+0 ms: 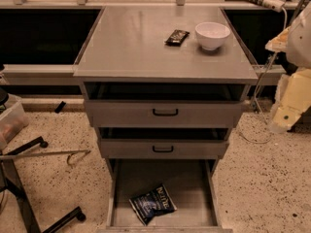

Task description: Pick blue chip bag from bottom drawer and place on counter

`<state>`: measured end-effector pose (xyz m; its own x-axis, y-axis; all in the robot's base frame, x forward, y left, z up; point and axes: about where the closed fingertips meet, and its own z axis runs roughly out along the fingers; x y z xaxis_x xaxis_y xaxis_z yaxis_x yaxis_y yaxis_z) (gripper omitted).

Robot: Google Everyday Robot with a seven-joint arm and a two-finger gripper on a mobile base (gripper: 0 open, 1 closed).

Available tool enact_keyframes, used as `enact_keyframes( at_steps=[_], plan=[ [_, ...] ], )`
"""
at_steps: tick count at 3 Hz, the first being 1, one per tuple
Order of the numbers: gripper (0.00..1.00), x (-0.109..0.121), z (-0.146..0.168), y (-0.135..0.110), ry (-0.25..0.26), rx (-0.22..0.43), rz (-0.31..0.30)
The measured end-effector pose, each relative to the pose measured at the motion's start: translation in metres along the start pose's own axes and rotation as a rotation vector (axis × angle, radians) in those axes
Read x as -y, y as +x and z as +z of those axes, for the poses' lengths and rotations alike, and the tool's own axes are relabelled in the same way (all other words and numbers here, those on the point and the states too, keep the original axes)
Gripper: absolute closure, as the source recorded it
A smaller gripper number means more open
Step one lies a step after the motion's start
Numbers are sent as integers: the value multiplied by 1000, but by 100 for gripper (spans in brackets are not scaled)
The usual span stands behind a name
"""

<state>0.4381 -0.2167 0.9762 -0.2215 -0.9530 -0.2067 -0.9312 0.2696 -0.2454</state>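
The blue chip bag (153,204) lies flat on the floor of the bottom drawer (189,183), which is pulled open; the bag sits near its front edge, left of centre. The counter (136,47) is the grey top of the cabinet. My gripper (283,121) hangs at the far right on the pale arm, beside the cabinet higher than the counter top, well above and to the right of the bag. It holds nothing that I can see.
A small black snack packet (177,37) and a white bowl (212,35) sit at the back right of the counter. Two shallower drawers with black handles (165,112) are partly pulled out above the bottom drawer. Chair legs (29,188) stand on the floor at the left.
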Motion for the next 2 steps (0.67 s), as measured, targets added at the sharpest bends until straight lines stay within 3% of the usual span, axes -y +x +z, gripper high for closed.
enact_keyframes(
  at_steps=[1,2],
  plan=[
    [0,0,0,0,0,0,0],
    [0,2,22,-2,2,25,-2]
  ],
)
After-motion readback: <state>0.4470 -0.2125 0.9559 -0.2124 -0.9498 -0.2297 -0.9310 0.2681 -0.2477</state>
